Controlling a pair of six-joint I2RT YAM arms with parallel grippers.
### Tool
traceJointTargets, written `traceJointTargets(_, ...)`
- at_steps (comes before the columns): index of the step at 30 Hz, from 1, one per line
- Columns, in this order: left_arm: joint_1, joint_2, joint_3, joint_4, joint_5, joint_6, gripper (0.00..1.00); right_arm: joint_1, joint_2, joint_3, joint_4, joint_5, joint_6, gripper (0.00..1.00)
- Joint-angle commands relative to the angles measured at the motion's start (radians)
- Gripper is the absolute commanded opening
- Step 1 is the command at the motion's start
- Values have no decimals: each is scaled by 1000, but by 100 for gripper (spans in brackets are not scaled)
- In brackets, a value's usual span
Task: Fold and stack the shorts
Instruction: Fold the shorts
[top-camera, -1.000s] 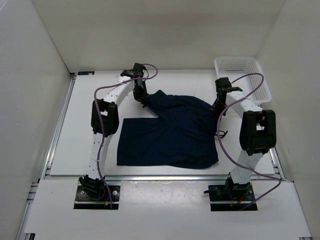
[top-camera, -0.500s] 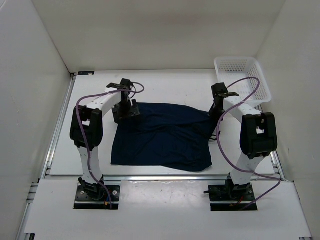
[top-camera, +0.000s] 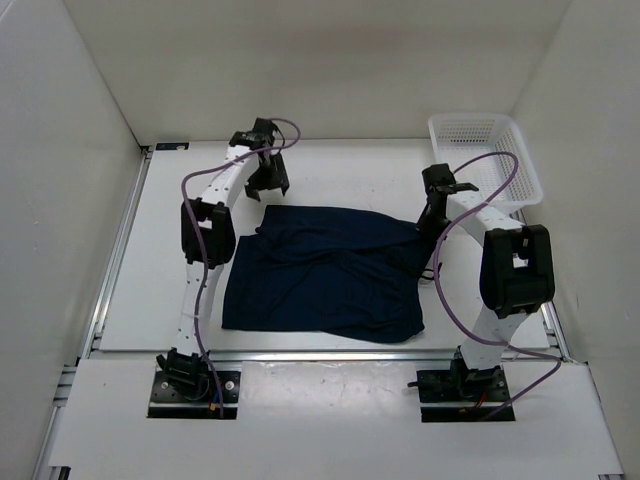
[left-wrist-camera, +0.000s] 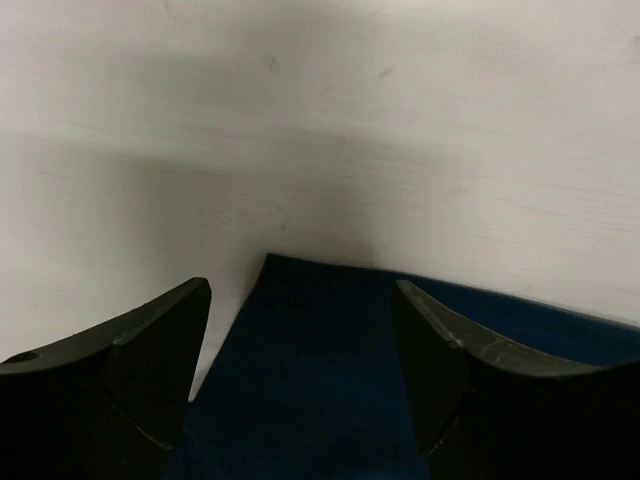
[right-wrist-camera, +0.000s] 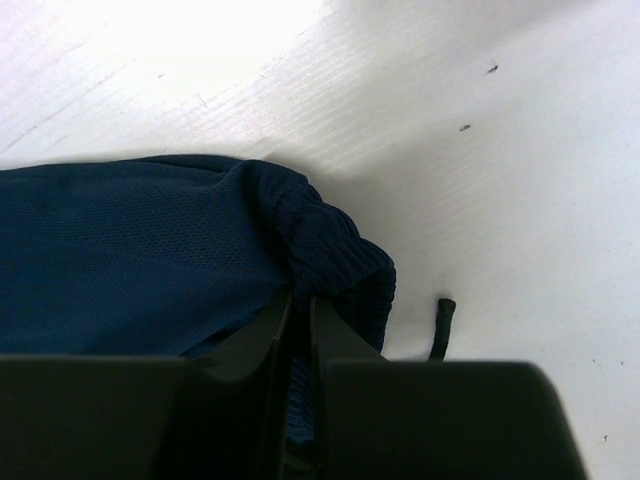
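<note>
One pair of dark navy shorts (top-camera: 325, 270) lay spread out, a bit rumpled, mid-table, between the two arms. The right gripper (top-camera: 432, 222) was down at the right edge of the fabric. In the right wrist view its jaws were nearly closed, pinching a bunched ribbed hem. A short dark cord tip (right-wrist-camera: 440, 325) lay on the table just beside that bunch. The left gripper (top-camera: 268, 185) sat just beyond the far left corner of the shorts, jaws spread wide and holding nothing. The left wrist view showed that corner low between the two fingers (left-wrist-camera: 150, 350).

The table (top-camera: 170, 250) was flat, white and matte, with a few small dark specks and a metal rail (top-camera: 118, 250) along its left side. Plain white walls (top-camera: 60, 150) closed in three sides. One white mesh basket (top-camera: 470, 119) stood in the far right corner, apart from the shorts. Count: two arms, two purple cables (top-camera: 200, 185), one per arm.
</note>
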Motion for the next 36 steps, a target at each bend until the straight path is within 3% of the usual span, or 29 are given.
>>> traceJointTargets(1, 5, -3, -31, -48, 25, 3, 85, 5, -5, 55, -20, 11, -32, 5)
traceJointTargets(6, 5, -3, -77, -26, 83, 3, 83, 5, 26, 66, -20, 11, -32, 5)
traceJointTargets(8, 5, 32, -77, -26, 115, 13, 55, 5, 35, 76, -20, 11, -32, 5)
traceJointTargets(9, 5, 33, -64, -26, 128, 13, 36, 5, 35, 77, -20, 11, -32, 5)
traceJointTargets(10, 5, 45, -64, -26, 157, 13, 11, 5, 35, 77, -20, 11, -32, 5)
traceJointTargets(16, 34, -53, -45, -8, 146, 17, 10, 5, 35, 86, -29, 11, -50, 5)
traceJointTargets(23, 117, -201, 28, 79, 148, -11, 10, 5, 26, 86, -29, 31, -70, 17)
traceJointTargets(26, 117, -173, 105, 67, 171, 10, 10, 5, 39, 96, -38, -1, -119, 30)
traceJointTargets(27, 117, -164, 105, 56, 183, 10, 10, 5, 53, 119, -38, -29, -162, 42)
traceJointTargets(30, 117, -153, 105, 67, 183, 10, 10, 29, 66, 141, -76, -38, -194, 63)
traceJointTargets(33, 117, -130, 105, 76, 183, 10, 10, 43, 40, 152, -89, 43, -219, 67)
traceJointTargets(36, 126, -96, 148, 85, 195, 21, 10, 52, 30, 166, -89, 22, -263, 65)
